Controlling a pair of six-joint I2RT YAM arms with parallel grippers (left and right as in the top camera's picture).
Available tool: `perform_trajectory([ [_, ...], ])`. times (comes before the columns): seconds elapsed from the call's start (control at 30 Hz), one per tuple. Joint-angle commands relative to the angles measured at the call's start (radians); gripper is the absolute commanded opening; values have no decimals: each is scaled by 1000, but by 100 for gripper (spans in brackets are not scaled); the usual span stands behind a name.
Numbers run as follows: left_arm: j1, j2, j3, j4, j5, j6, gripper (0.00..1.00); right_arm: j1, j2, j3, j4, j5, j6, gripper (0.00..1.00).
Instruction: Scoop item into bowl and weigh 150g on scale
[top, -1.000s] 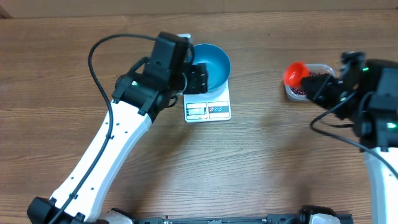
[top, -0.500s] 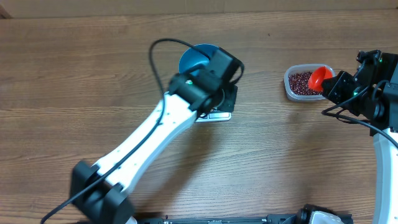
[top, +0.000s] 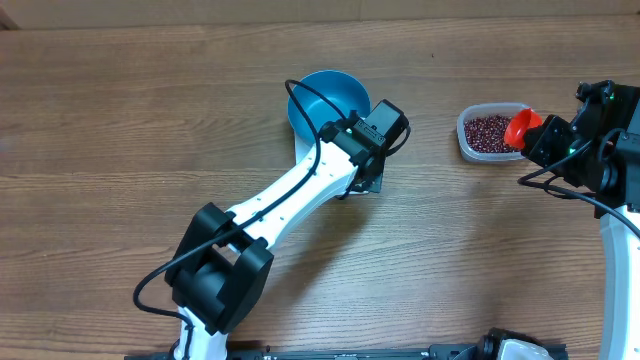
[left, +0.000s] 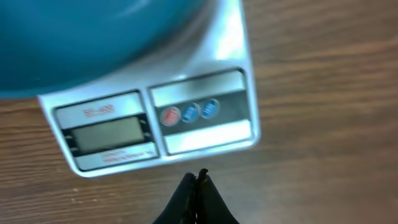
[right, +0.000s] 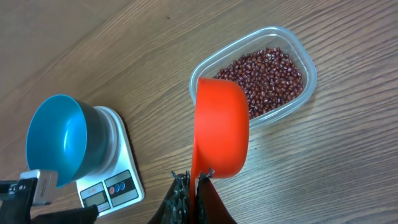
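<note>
The blue bowl stands on the white scale, whose display faces my left wrist camera. From overhead my left arm covers most of the scale. My left gripper is shut with nothing in it, its tips just in front of the scale's front edge, over bare wood. Dark red-brown beans fill a clear tub at the right. My right gripper is shut on the handle of an orange scoop, which is held on its side at the tub's right edge.
Wooden table all round. My left arm stretches diagonally from the near edge up to the scale. The right arm stands at the right edge. Roughly a tub's width of bare wood separates the scale from the tub.
My left gripper closed from open and swung from the bowl's left side round to the scale's front right. The right gripper carried the scoop a little to the right, across the tub.
</note>
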Motion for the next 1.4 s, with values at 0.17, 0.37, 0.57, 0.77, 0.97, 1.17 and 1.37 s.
perform_trajectory([
  [0.17, -2, 19, -82, 124, -130, -31, 4, -4, -5, 18, -3, 10, -8, 4],
  [0.37, -2, 19, -105, 167, -140, 1, 4, -4, -5, 18, -6, 10, -8, 4],
  [0.57, -2, 35, -115, 194, -153, 19, 5, -4, -5, 18, -18, 10, -8, 4],
  [0.77, -1, 38, -172, 270, -170, 37, 4, -4, -5, 18, -27, 10, -8, 4],
  [0.97, 0, 38, -200, 309, -178, 37, 4, -4, -5, 18, -31, 10, -8, 4],
  [1.17, 0, 40, -228, 346, -178, 37, 4, -4, -5, 18, -31, 10, -8, 4],
  [1.37, 7, 41, -237, 360, -175, 37, 4, -4, -5, 18, -33, 10, -8, 4],
])
